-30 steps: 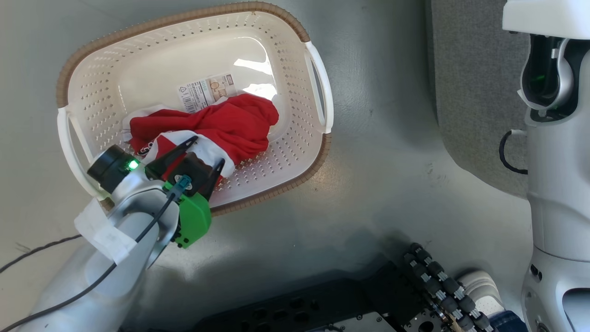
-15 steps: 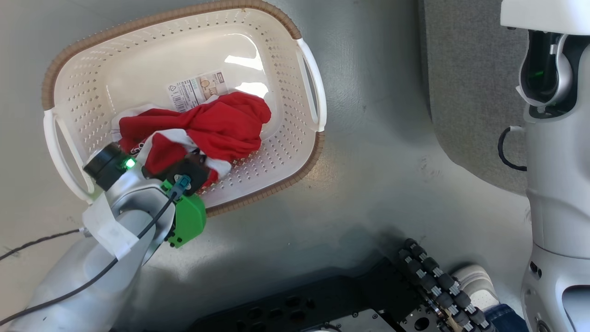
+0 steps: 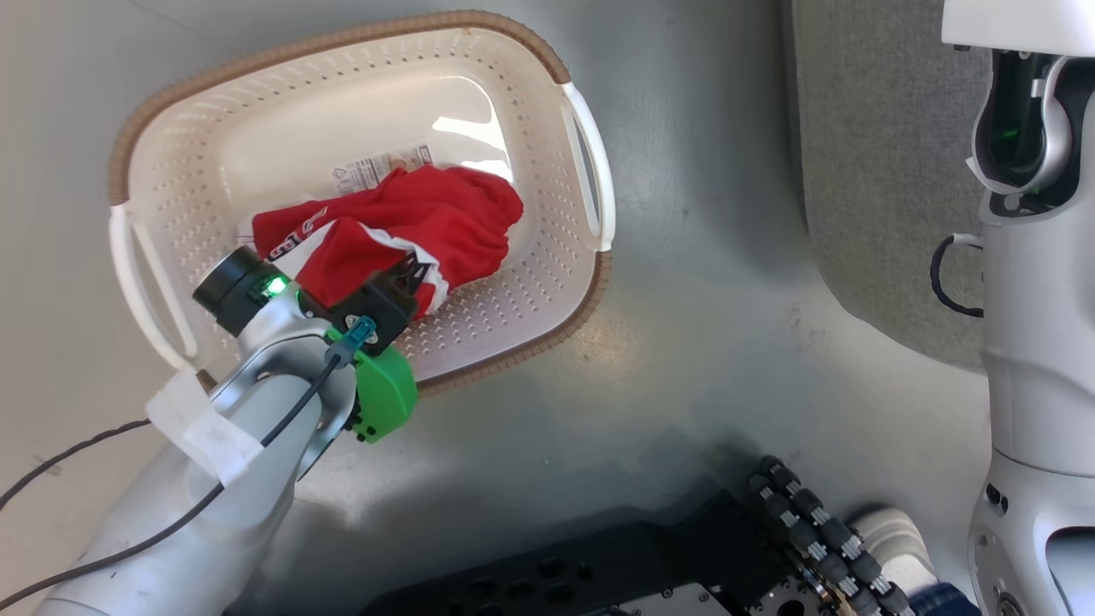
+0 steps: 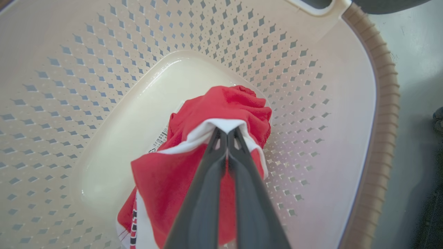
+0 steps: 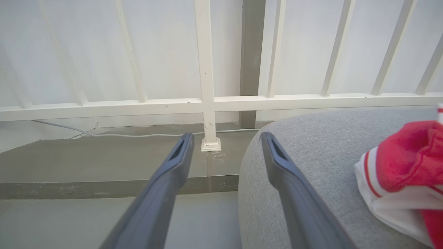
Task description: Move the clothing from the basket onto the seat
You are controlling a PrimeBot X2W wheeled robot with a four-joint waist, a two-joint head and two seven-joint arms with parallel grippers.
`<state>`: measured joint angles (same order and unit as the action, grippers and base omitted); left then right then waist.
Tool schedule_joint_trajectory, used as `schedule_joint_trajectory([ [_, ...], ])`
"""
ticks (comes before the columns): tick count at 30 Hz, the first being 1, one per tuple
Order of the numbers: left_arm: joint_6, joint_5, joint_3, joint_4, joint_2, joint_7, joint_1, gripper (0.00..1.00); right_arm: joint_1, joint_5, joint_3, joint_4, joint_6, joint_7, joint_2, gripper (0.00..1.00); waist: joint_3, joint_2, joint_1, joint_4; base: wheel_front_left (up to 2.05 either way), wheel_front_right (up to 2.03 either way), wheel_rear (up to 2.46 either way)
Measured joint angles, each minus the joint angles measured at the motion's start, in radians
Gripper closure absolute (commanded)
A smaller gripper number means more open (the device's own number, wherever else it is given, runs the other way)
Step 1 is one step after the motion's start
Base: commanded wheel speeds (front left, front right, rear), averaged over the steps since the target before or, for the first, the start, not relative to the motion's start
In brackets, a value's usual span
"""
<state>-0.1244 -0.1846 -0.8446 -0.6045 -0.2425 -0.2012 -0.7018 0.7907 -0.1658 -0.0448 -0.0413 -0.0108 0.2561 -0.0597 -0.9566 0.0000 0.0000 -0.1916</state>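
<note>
From my head view, the floor (image 3: 736,282) is smooth grey concrete with a soft sheen, and it is shadowed toward 6 o'clock. The grey fabric seat (image 3: 881,171) sits at 2 o'clock. In the right wrist view, a white railing (image 5: 205,69) runs across 12 o'clock in front of a white wall (image 5: 166,52), with a grey pillar (image 5: 252,45) behind it. A white cable (image 5: 138,135) trails above a low concrete step (image 5: 104,188) at 8 o'clock.

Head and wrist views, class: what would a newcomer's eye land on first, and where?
A bright red garment sits bunched in the cream basket, pinched by the shut left gripper. In the right wrist view, another red-and-white garment lies on the grey seat, right of the open right gripper.
</note>
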Motion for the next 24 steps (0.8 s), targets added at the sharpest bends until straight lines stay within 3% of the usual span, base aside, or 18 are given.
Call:
schedule_joint_trajectory([
  [16,0.0,-0.104,0.099,0.084,0.057,-0.048,-0.016,1.0,-0.097,0.019,0.021,-0.086,0.003,0.0,0.0,0.0,0.149,0.0,0.0,0.064,0.0,0.0,0.0],
  [24,0.0,-0.124,0.15,0.13,0.065,-0.05,-0.038,1.0,-0.175,0.035,0.024,-0.137,0.033,0.0,0.0,0.0,0.267,0.0,0.0,0.111,0.0,0.0,0.0],
])
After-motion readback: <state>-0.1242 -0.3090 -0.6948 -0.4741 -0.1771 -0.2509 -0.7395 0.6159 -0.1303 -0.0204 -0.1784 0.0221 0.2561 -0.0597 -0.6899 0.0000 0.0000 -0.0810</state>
